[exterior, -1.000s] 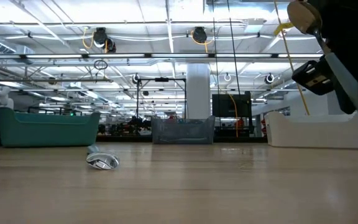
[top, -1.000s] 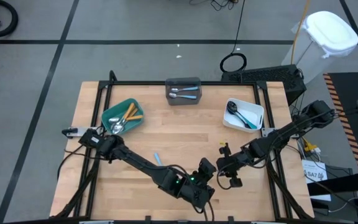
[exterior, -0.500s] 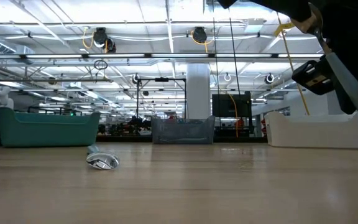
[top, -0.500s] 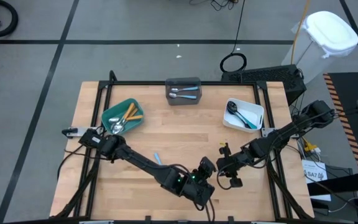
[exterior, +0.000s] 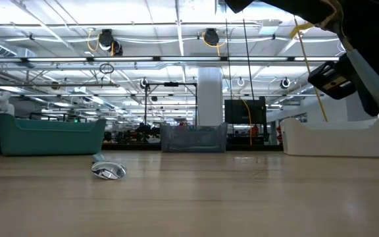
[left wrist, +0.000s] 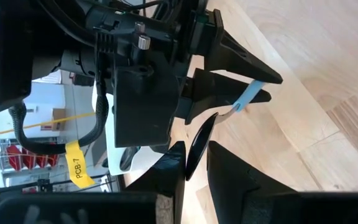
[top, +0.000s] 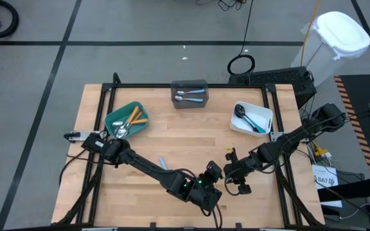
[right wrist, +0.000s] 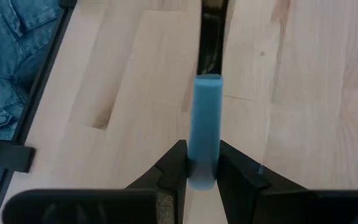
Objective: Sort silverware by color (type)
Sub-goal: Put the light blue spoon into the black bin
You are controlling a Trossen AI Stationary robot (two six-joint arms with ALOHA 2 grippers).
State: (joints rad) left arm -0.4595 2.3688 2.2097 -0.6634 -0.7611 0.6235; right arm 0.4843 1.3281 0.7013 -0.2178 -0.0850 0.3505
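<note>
- Silverware, high view: most pieces lie sorted in the teal bin (top: 117, 118), grey bin (top: 189, 86) and white bin (top: 236, 120) along the worktop's far edge. The left gripper (top: 212, 174) and right gripper (top: 227, 172) meet above the worktop, near the edge farthest from the bins. A loose spoon (top: 162, 163) lies just left of them. The piece between the grippers is too small to make out here.
- Low view: the loose spoon (exterior: 108, 171) rests flat on the worktop, its silver bowl facing the camera. The right gripper's tips show at the right edge here.
- Left wrist view: the blue-handled piece (left wrist: 248, 96) is pinched by the right gripper (left wrist: 261, 87). Its thin black head (left wrist: 197, 144) reaches into the left gripper (left wrist: 191, 157). Whether that claw has clamped on it cannot be told.
- Right wrist view: the right gripper (right wrist: 202, 157) is clamped on the matte blue handle (right wrist: 206, 118).
- Risk: if the right gripper lets go before the left has firm hold, the piece would likely drop. The head is thin and glossy, so an edge-on pinch could slip or twist. Pulling while both claws hold could lever it loose.
</note>
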